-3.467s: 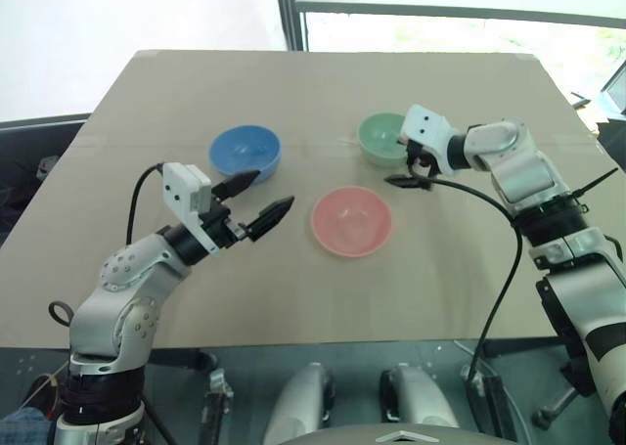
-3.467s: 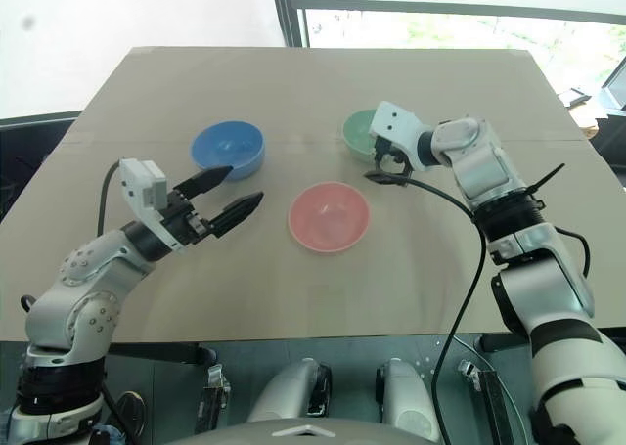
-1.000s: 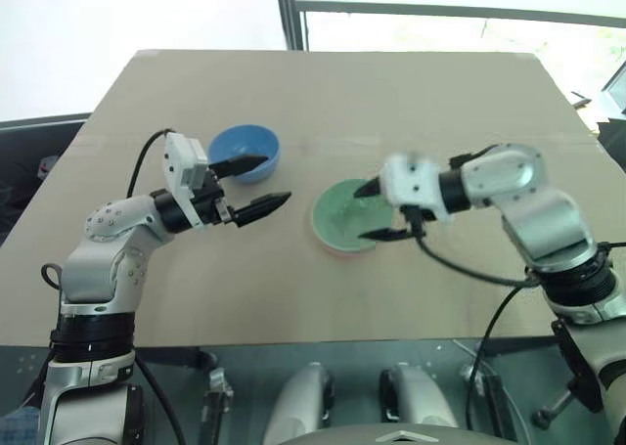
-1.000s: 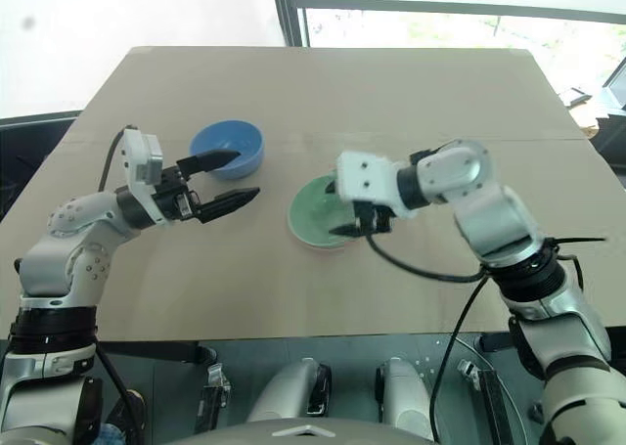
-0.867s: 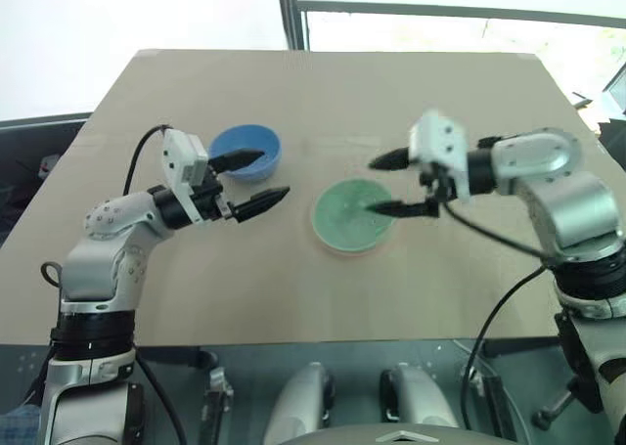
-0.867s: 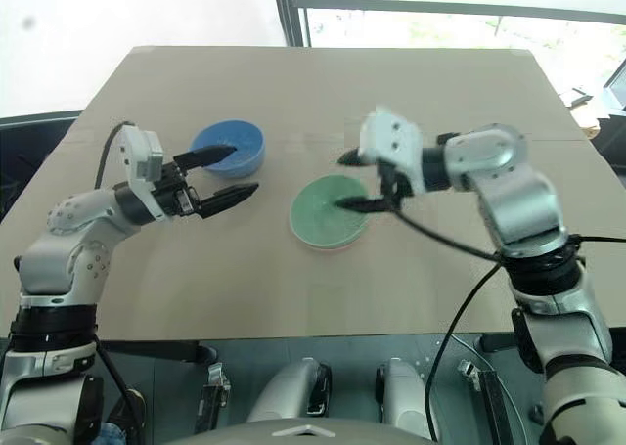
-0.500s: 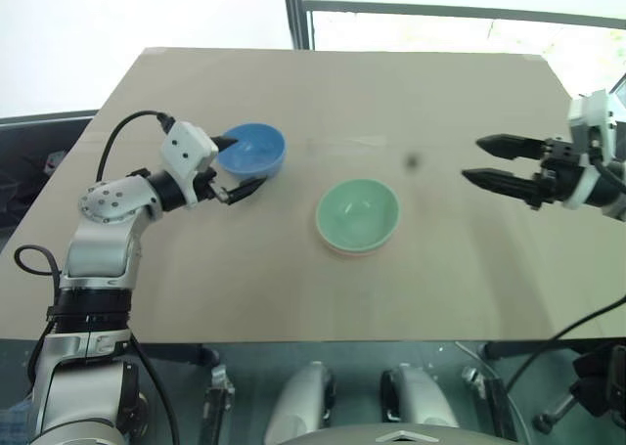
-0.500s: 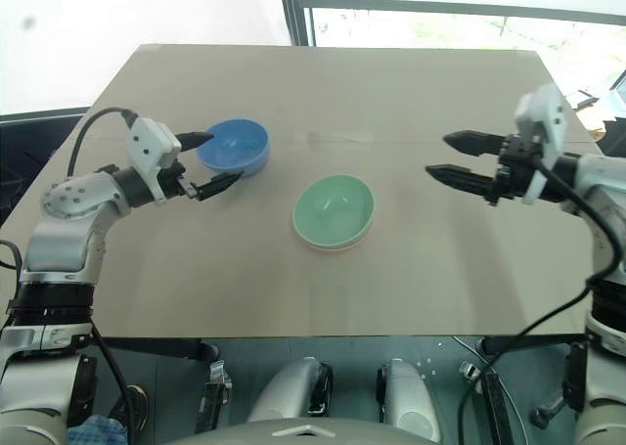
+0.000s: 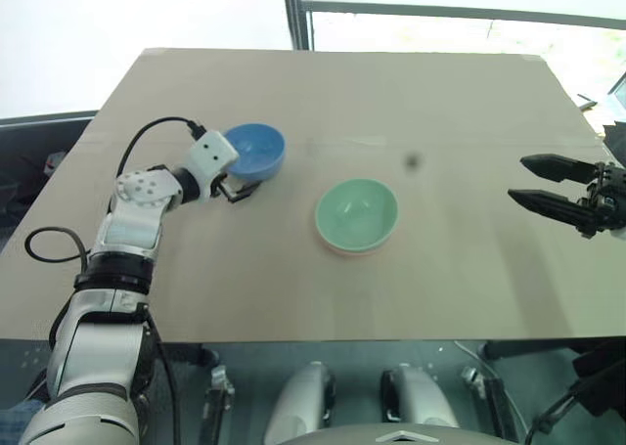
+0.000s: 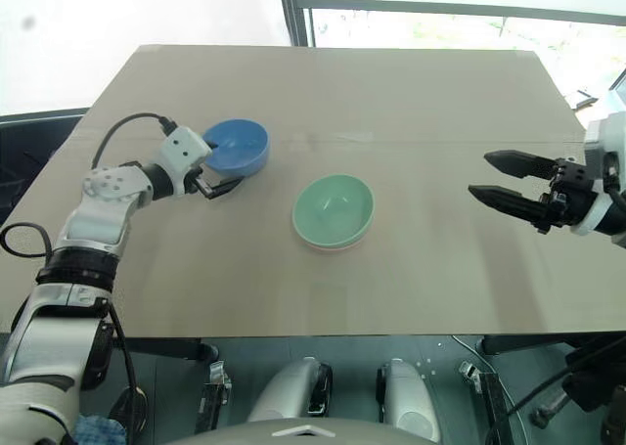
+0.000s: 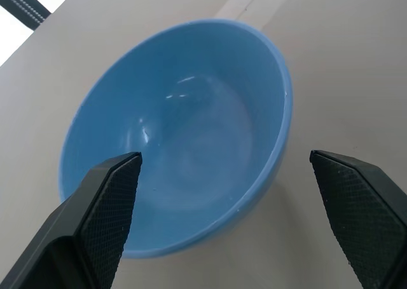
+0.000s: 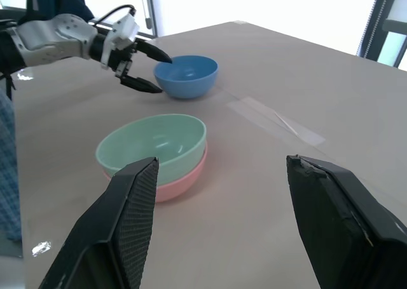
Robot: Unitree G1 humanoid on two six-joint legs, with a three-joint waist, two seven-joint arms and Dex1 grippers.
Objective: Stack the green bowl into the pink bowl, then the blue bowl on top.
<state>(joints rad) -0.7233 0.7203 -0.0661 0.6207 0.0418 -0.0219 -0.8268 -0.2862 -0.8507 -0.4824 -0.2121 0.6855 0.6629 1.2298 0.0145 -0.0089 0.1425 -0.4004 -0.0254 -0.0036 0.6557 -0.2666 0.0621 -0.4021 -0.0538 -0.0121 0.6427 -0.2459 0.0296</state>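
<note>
The green bowl [image 9: 357, 212] sits nested inside the pink bowl [image 12: 181, 181] at the middle of the table; only the pink rim shows beneath it. The blue bowl [image 9: 254, 150] stands upright at the back left. My left gripper [image 9: 240, 174] is open at the blue bowl's near rim. In the left wrist view one of its fingers [image 11: 108, 206] lies over the bowl's inside and the other stands outside the wall. My right gripper [image 9: 516, 178] hovers open and empty far to the right of the stacked bowls.
The tan table [image 9: 391, 103] reaches back to a window frame. A strip of clear tape [image 12: 273, 119] lies on the table behind the bowls. Bare tabletop lies between the stacked bowls and my right gripper.
The green bowl, earlier at the back right, now rests in the pink bowl. My right gripper let go and pulled away to the right. My left gripper moved forward to the blue bowl's rim.
</note>
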